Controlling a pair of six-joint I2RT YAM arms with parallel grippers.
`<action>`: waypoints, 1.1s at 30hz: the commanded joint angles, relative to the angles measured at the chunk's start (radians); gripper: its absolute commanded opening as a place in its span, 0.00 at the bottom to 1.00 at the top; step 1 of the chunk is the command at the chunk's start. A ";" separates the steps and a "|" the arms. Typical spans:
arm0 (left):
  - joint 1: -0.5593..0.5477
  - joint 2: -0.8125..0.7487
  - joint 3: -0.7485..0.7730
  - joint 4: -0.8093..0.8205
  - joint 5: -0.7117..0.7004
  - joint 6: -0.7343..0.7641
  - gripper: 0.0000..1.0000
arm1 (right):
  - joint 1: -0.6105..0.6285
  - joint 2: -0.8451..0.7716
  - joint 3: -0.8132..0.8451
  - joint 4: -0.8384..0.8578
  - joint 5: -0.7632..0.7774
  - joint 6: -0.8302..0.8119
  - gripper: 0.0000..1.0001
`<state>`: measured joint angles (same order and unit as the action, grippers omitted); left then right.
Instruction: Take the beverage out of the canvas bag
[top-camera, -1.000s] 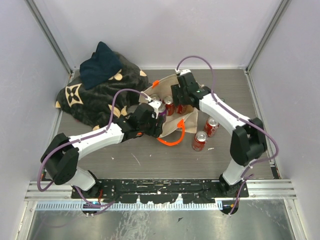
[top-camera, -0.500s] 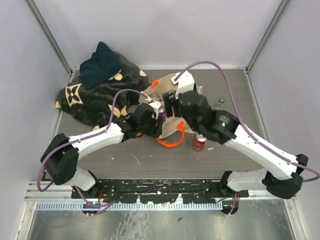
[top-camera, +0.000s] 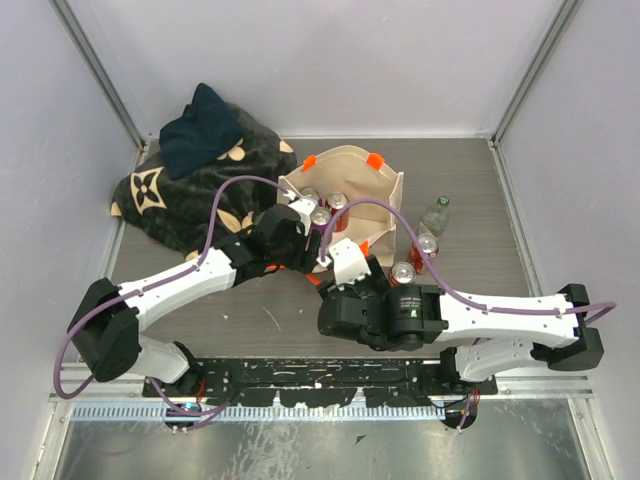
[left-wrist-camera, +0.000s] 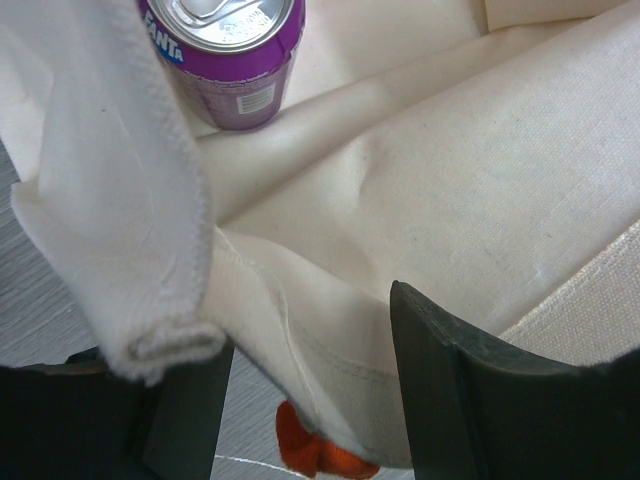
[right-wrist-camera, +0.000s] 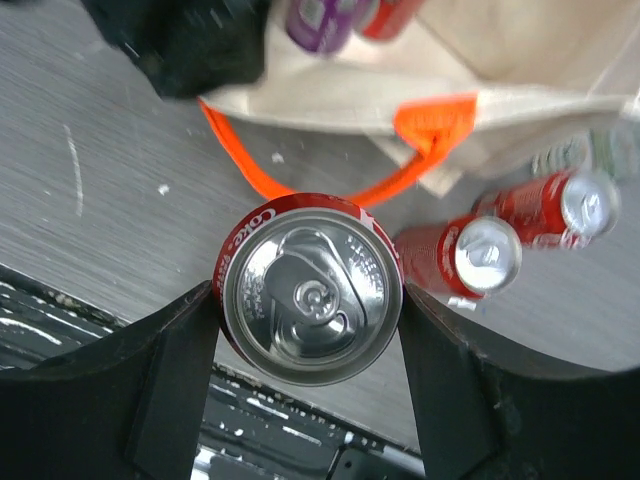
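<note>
The beige canvas bag (top-camera: 385, 190) with orange handles stands open at mid-table, with three cans (top-camera: 338, 203) showing in it. One is a purple Fanta can (left-wrist-camera: 225, 50). My left gripper (left-wrist-camera: 310, 400) is at the bag's near-left rim (top-camera: 290, 232). Its jaws stand apart with the canvas rim lying loose between them, draped over the left finger (left-wrist-camera: 185, 410). My right gripper (right-wrist-camera: 310, 300) is shut on a red Coke can (right-wrist-camera: 312, 290), held upright above the near table in front of the bag. In the top view the right arm (top-camera: 385, 315) hides this can.
Two red cans (top-camera: 427, 250) (top-camera: 402, 275) and a clear bottle (top-camera: 436, 214) stand on the table right of the bag. An orange handle (right-wrist-camera: 300, 170) hangs at the bag's front. The dark floral blanket (top-camera: 190, 190) is heaped at the back left.
My right arm has lifted out of the bag and swung towards the near edge with the Coke can. The left gripper has risen slightly at the rim, and the bag now stands wider open.
</note>
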<state>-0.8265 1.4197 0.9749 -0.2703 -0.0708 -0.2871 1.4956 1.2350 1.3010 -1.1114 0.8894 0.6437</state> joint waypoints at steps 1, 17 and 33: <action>0.002 -0.046 -0.011 -0.053 -0.033 0.029 0.68 | 0.000 -0.159 -0.155 0.065 0.079 0.213 0.01; 0.003 -0.088 -0.061 -0.050 -0.074 0.007 0.75 | -0.050 -0.231 -0.392 0.063 0.020 0.444 0.01; 0.002 -0.195 -0.115 -0.060 -0.096 -0.038 0.77 | -0.313 -0.154 -0.540 0.398 -0.185 0.205 0.01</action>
<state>-0.8265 1.2743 0.8928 -0.3000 -0.1562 -0.3050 1.1851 1.0134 0.7071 -0.8387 0.6861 0.8963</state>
